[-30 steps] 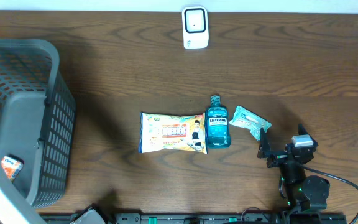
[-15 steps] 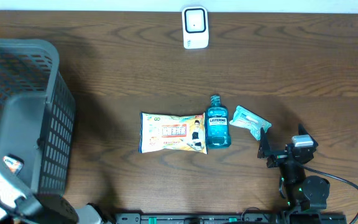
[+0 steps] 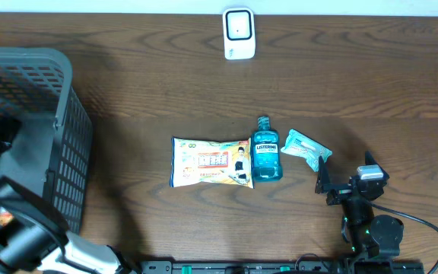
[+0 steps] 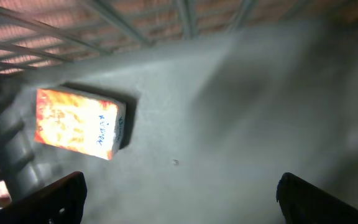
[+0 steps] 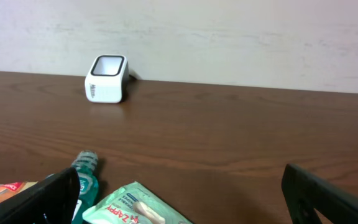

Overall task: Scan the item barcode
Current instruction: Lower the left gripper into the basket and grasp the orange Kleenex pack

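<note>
Dark wood-grain surface (image 3: 166, 84) stretched beneath the overhead camera, with a pale wall behind it in the right wrist view. At the far left stood a grey plastic basket (image 3: 67, 144) with slotted lattice walls, and the white-and-black left arm (image 3: 21, 236) reached down into it from the near edge. The left wrist view showed inside. There the left hand (image 4: 185, 202) hovered above the smooth grey floor, its two dark fingertips spread wide at the lower corners of the frame and gripping nothing. A small orange box (image 4: 78, 123) with a pale end flap lay flat by the basket's wall, apart from both fingertips.

Mid-surface lay a glossy printed snack packet (image 3: 211, 161). Its right end touched a blue mouthwash bottle (image 3: 265, 151) lying on its side with the cap pointing away. Just right of that sat a crinkled teal pouch (image 3: 304, 148). A white, rounded scanner (image 3: 239, 33) stood at the far edge, its dark window tilted upward in the right wrist view. At the lower right, the right hand (image 5: 182, 202) was held well above the surface near the pouch, fingers fully apart and empty.
</note>
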Available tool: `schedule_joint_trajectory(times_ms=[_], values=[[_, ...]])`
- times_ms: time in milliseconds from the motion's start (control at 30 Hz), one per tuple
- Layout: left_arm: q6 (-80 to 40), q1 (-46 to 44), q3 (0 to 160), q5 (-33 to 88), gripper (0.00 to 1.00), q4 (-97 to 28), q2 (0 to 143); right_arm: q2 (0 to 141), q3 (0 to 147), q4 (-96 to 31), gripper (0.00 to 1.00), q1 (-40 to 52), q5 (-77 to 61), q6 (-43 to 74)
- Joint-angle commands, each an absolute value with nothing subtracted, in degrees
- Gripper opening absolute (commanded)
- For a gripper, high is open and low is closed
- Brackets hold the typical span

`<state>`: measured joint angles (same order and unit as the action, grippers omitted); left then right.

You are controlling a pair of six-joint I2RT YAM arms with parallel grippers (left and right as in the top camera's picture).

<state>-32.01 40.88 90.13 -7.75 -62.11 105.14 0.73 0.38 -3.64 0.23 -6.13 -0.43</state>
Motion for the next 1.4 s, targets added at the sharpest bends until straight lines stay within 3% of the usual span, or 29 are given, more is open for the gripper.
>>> schedule_joint_trajectory(times_ms=[0, 200, 667, 1033, 1367], values=[[-31.0, 41.23, 89.41, -13.13, 0.98, -65.69, 110.98, 0.49, 0.32, -3.88, 0.99, 0.36, -5.91, 0.36], [-39.83, 41.23, 89.36, -24.8, 0.98, -70.43, 116.86, 0.49, 0.32, -3.88, 0.99, 0.36, -5.91, 0.36], [-42.33, 39.18, 89.34, -30.48, 0.99, -71.0, 117.89, 0.49, 0.32, -3.88, 0.99, 0.36, -5.89, 0.36], [-46.17, 38.92, 85.95, -33.87, 0.91, -70.74, 117.89, 0.49, 0.32, -3.88, 0.99, 0.36, -5.91, 0.36], [-46.39, 38.92, 77.52, -35.7, 0.83, -63.02, 117.89, 0.49, 0.32, -3.88, 0.99, 0.36, -5.91, 0.36]])
